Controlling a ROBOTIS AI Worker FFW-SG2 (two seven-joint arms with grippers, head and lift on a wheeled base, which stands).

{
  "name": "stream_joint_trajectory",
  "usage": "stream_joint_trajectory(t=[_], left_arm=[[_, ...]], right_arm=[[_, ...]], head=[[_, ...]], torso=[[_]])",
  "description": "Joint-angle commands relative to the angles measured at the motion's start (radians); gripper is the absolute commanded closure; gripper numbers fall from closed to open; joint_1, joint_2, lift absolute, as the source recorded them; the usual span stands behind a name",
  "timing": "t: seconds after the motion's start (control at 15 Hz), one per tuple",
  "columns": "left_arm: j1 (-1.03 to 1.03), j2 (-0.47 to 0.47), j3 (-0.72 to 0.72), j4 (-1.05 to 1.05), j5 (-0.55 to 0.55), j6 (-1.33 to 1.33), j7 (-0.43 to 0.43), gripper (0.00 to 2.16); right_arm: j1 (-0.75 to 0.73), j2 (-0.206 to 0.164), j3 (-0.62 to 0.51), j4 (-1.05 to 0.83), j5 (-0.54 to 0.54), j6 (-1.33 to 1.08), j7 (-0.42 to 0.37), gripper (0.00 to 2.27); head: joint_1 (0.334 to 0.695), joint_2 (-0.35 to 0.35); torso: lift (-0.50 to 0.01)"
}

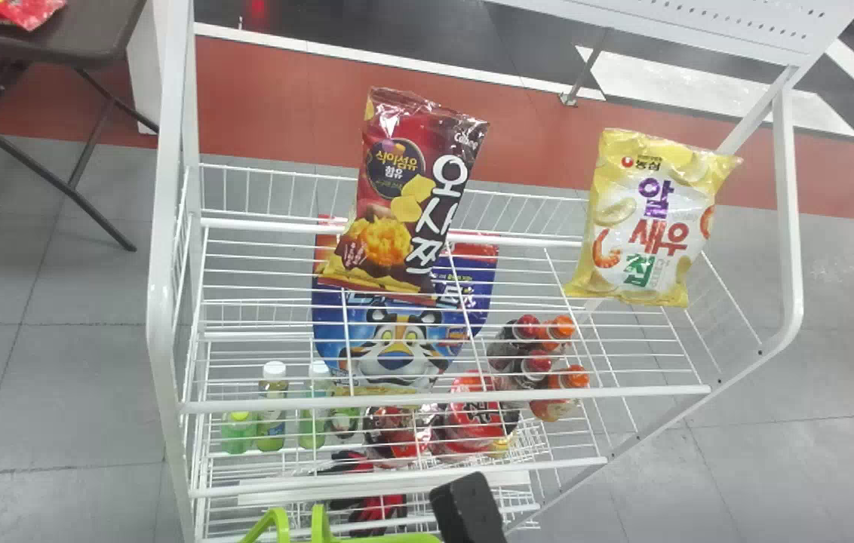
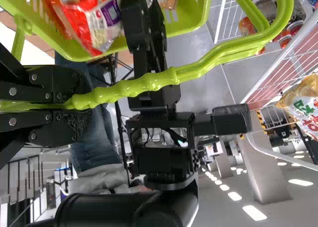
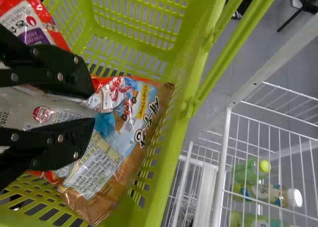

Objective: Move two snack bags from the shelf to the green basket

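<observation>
1. My left hand (image 2: 83,104) is closed round the handle (image 2: 149,85) of the green basket (image 2: 201,8); presumably to steady it for loading.
2. My right hand (image 3: 94,106) is open at a blue-brown snack bag (image 3: 126,113) inside the basket; likely to leave it there.
3. Maroon bag (image 1: 400,188) and yellow bag (image 1: 646,226) stand on the shelf (image 1: 284,405); probably leant back for support.

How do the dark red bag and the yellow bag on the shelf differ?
The dark red bag is at the left, the yellow bag at the right. The dark red bag looks taller and narrower than the yellow bag. The yellow bag pictures shrimp, the dark red bag yellow chips. Both show their printed fronts.
</observation>
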Motion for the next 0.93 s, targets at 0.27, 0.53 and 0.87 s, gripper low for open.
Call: stream_joint_trajectory(t=[0.27, 0.53, 0.87], left_arm=[[-0.005, -0.002, 0.0, 0.01, -0.001, -0.003, 0.001, 2.05], [-0.005, -0.003, 0.002, 0.022, -0.001, -0.018, -0.003, 2.05], [-0.005, -0.008, 0.003, 0.041, 0.0, -0.04, -0.005, 2.05]], right_arm=[[0.044, 0.01, -0.101, -0.194, -0.028, 0.006, 0.056, 0.07], [0.11, 0.067, -0.159, -0.189, -0.004, -0.573, 0.059, 0.08], [0.171, 0.099, -0.096, -0.048, 0.133, -1.285, -0.072, 0.09]], head=[[0.695, -0.35], [0.695, -0.35], [0.695, -0.35]], torso=[[-0.016], [-0.016], [-0.016]])
